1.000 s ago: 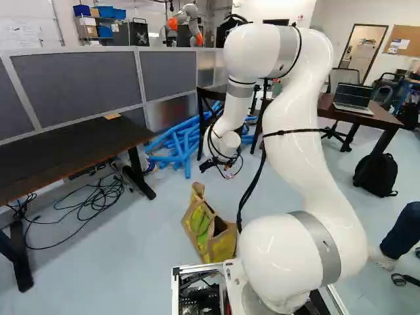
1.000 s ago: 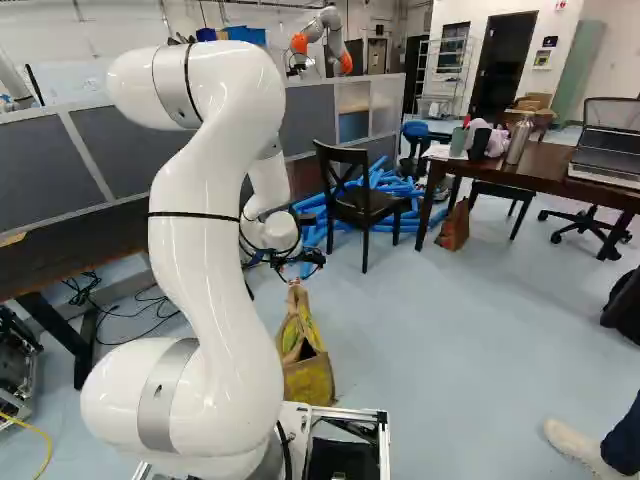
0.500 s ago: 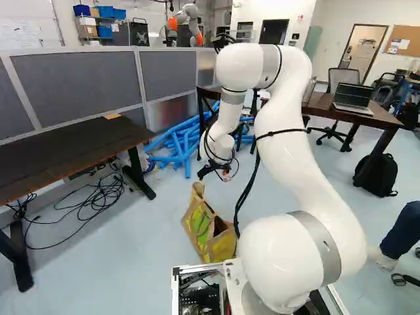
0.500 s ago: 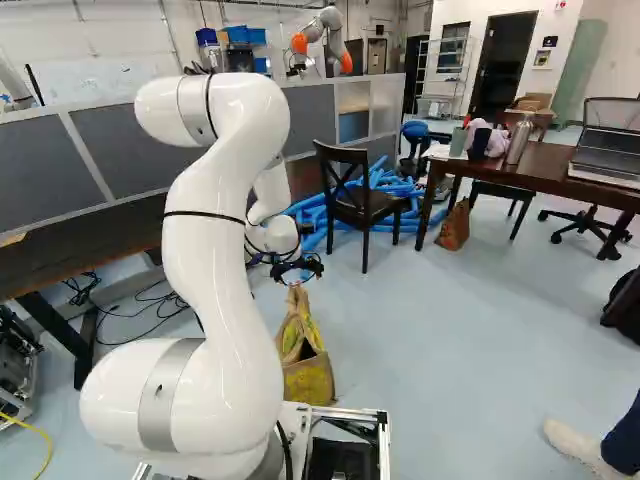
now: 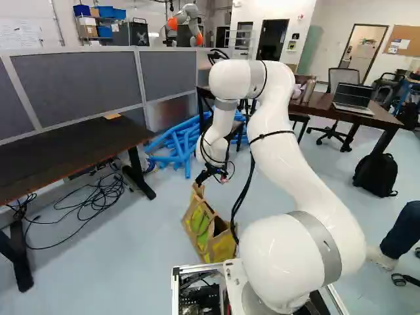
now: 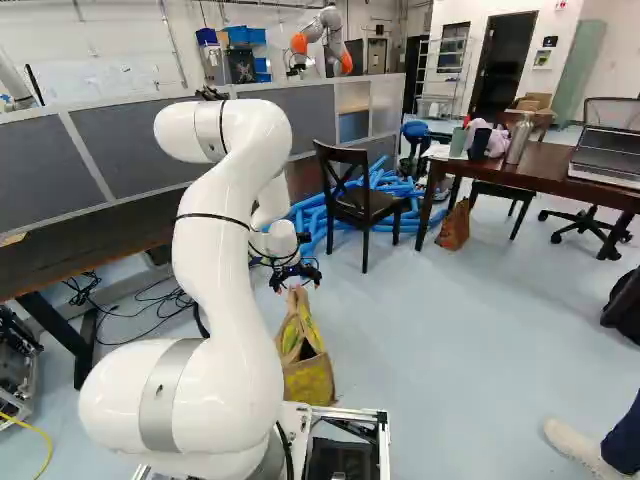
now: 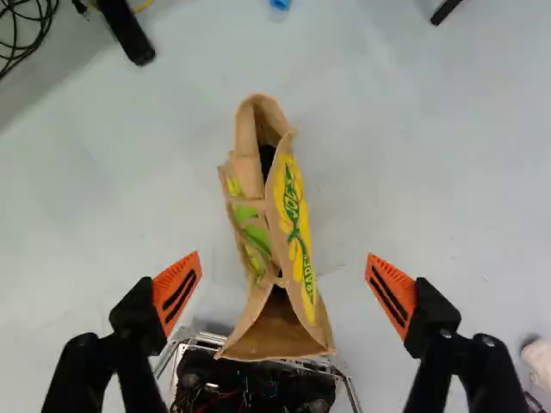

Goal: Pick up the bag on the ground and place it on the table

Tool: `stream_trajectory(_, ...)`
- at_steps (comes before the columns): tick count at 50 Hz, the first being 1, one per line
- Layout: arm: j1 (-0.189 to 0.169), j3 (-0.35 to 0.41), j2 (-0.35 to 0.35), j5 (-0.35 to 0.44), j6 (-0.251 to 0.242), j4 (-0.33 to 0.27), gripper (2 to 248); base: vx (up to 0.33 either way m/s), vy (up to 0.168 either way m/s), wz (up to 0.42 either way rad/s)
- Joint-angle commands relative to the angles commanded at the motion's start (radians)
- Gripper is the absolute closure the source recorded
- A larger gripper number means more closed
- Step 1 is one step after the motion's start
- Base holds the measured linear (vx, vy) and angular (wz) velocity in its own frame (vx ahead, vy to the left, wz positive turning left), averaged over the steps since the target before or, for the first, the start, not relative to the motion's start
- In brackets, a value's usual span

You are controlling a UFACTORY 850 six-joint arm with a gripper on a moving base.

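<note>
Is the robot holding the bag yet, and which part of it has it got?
No, it's holding nothing. The fingers are wide apart above the bag, which stands on the floor.

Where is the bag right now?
The bag stands on the floor, beneath the open gripper, just ahead of the base in the left base view.
</note>
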Motion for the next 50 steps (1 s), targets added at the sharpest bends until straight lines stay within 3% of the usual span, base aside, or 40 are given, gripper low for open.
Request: stream_trajectory(50,0.025,-0.228,-0.227,-0.178,0.000,0.000,3,0.000,0.000,0.000)
